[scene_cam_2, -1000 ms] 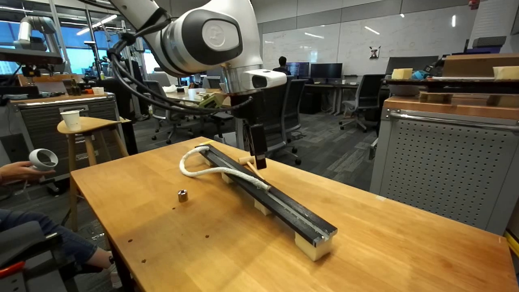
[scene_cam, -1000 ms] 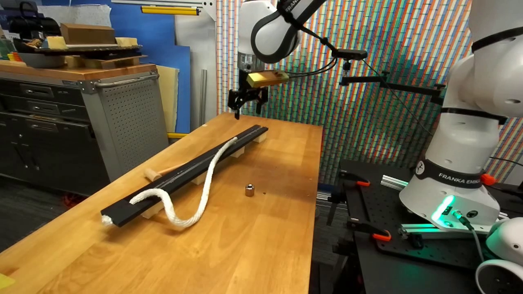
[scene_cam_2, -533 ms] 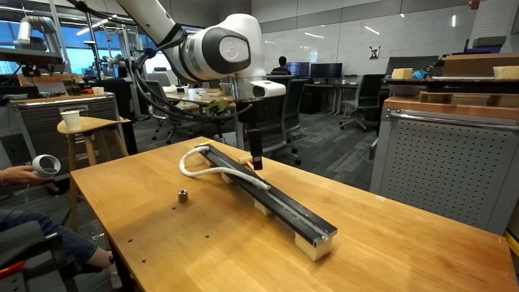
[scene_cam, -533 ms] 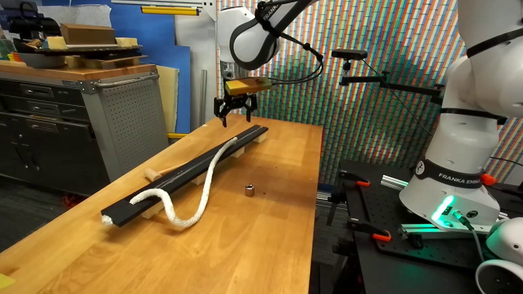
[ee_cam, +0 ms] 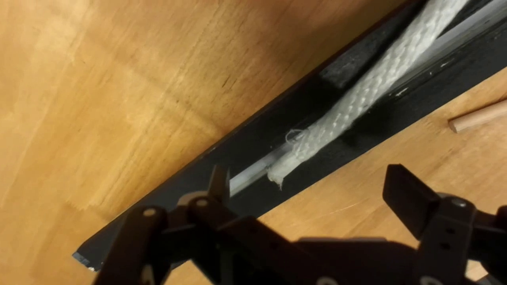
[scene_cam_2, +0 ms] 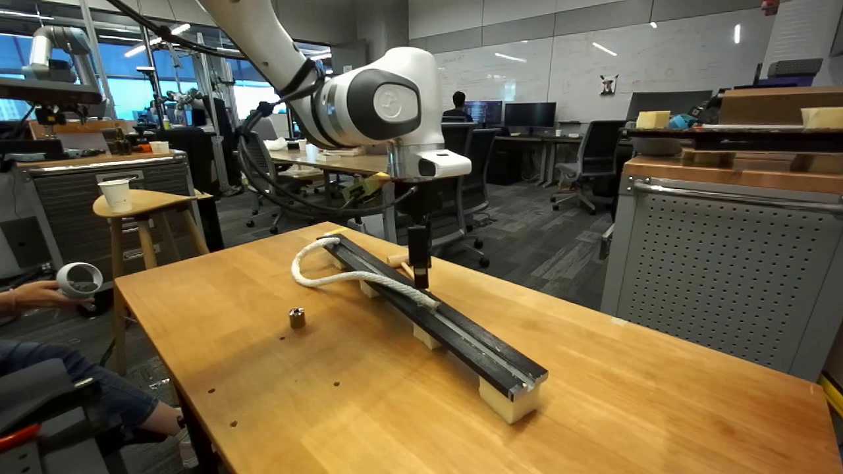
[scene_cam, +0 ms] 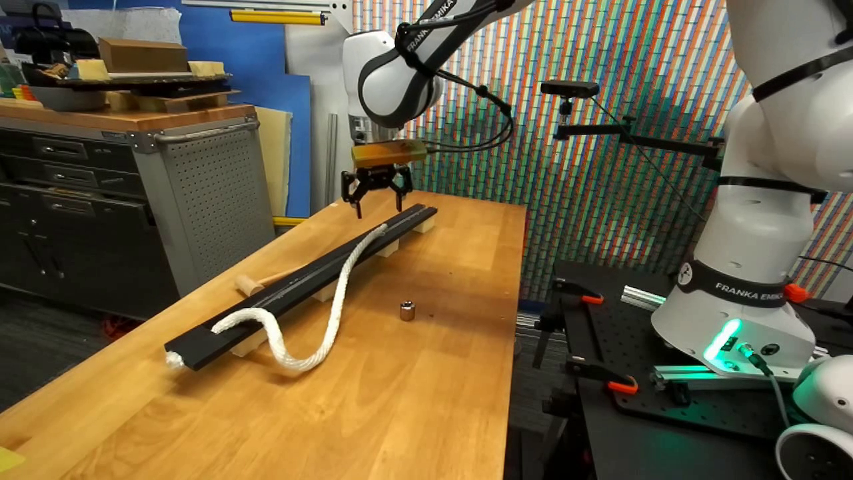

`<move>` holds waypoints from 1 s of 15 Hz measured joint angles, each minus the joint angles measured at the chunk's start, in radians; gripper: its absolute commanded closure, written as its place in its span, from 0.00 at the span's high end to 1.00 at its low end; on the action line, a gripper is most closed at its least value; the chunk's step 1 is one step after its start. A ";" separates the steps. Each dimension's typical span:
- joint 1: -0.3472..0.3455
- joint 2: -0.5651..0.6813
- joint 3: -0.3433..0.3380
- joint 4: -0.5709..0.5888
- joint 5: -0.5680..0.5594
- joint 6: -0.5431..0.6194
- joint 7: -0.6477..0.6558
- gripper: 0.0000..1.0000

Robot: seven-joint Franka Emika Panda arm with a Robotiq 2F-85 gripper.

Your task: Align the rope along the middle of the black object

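**Jaws lower toward the black bar, rope unmoved**

Since a second ago you have brought the jaws down closer to the bar; nothing on the counter looks changed.

Start close in. The rope's free end lies slantwise on the bar, its tip just off the groove, toward the wooden rod beside the bar. If you descend on the present line, one side may strike the bar's top while its partner passes the edge, so you could miss the rope or rock the bar on its pale blocks.

Farther along, the rope leaves the bar and bows out on the side away from the rod, then returns to the bar. Pull the free end carelessly and that slack could swing it back across the groove.

At the bar's end farthest from you, a white tuft pokes out; you can't tell whether it is anchored, and if it is loose, a hard tug could shift it.

As for the jaws, you have them wide apart above the bar, holding nothing and, as far as the views show, touching neither rope nor bar.
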 measured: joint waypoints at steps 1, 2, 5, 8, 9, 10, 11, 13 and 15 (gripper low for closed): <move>0.000 0.012 0.000 0.009 0.017 0.000 0.000 1.00; 0.000 0.023 0.000 0.018 0.030 0.000 0.002 1.00; 0.001 0.058 0.000 0.040 0.047 0.000 0.016 1.00; 0.002 0.087 0.000 0.058 0.050 0.000 0.031 0.74; 0.002 0.095 0.000 0.063 0.050 0.000 0.035 0.68; 0.002 0.102 0.000 0.069 0.050 0.000 0.040 0.58; 0.003 0.108 0.000 0.073 0.050 0.000 0.045 0.50; 0.005 0.114 0.000 0.086 0.050 0.000 0.054 0.35; 0.007 0.115 0.000 0.093 0.050 -0.001 0.060 0.19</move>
